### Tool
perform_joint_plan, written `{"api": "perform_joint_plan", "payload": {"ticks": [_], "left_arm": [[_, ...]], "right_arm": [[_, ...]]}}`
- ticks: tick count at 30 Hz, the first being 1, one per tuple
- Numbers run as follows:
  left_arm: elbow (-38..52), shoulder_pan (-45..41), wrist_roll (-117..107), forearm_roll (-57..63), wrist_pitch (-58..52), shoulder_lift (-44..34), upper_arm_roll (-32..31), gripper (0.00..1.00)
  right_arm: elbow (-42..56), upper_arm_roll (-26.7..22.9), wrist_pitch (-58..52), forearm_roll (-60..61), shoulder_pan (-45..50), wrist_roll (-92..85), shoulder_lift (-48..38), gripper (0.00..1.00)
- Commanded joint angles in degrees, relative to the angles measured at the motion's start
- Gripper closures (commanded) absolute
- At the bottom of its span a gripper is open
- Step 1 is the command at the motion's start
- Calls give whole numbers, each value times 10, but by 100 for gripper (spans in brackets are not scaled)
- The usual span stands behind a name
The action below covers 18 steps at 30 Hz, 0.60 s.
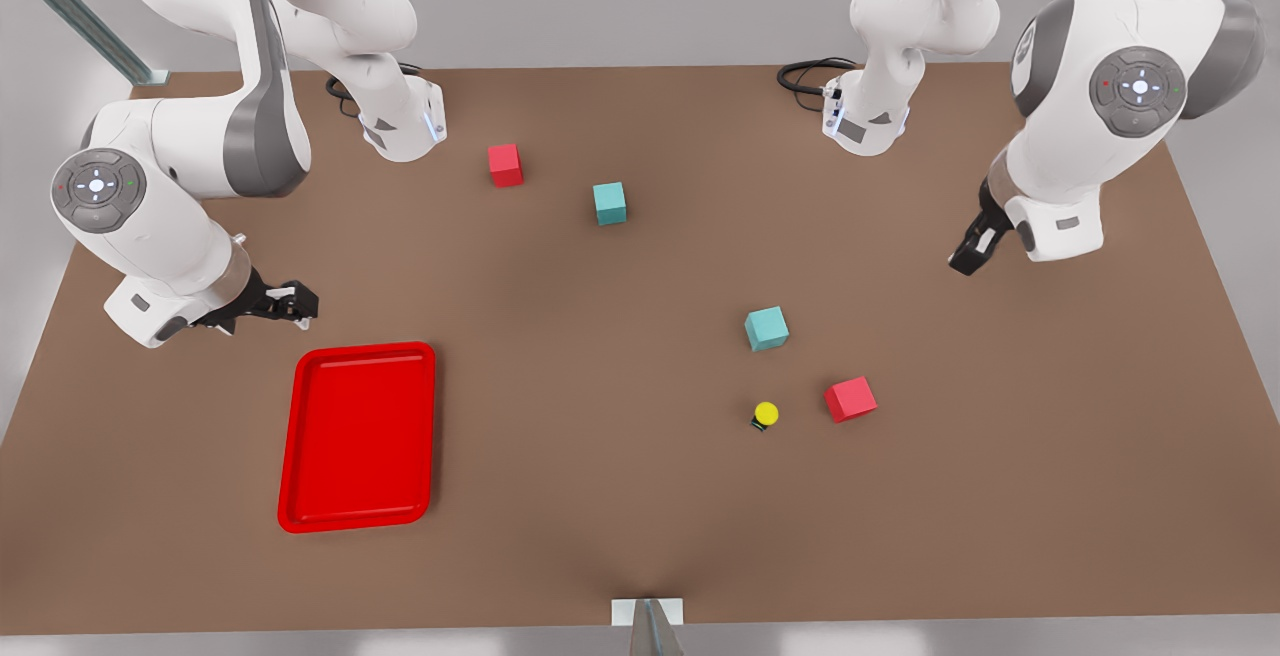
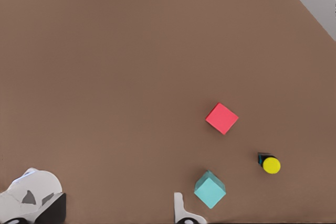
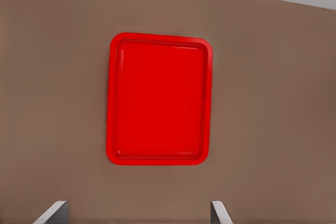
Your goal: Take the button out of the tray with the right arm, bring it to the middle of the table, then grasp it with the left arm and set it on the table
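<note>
Button [image 1: 766, 414]: on table [image 1: 600, 356], between 2 cubes' corner, outside tray [image 1: 358, 436]. Right gripper [image 1: 285, 302] beside tray, left gripper [image 1: 975, 248] apart; both jaws open. Risk: retrieval nudges red cube [image 1: 850, 399].

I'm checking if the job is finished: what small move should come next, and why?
Probably none, just hold: the button sits on the table beside a red cube, the tray is empty, and the left gripper and right gripper hang open, apart from it.
</note>
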Motion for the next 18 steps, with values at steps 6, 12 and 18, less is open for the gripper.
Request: {"api": "perform_joint_plan", "payload": {"ticks": [6, 12, 18], "left_arm": [[-18, -5, 806, -21, 51, -9, -5, 0], [-18, -5, 794, -22, 51, -8, -5, 0], [-17, -6, 795, -21, 54, 22, -3, 0]], "right_arm": [[0, 1, -1, 1, 2, -1, -1, 0], [0, 1, -1, 1, 2, 0, -1, 0], [0, 1, -1, 1, 0, 0, -1, 0]]}}
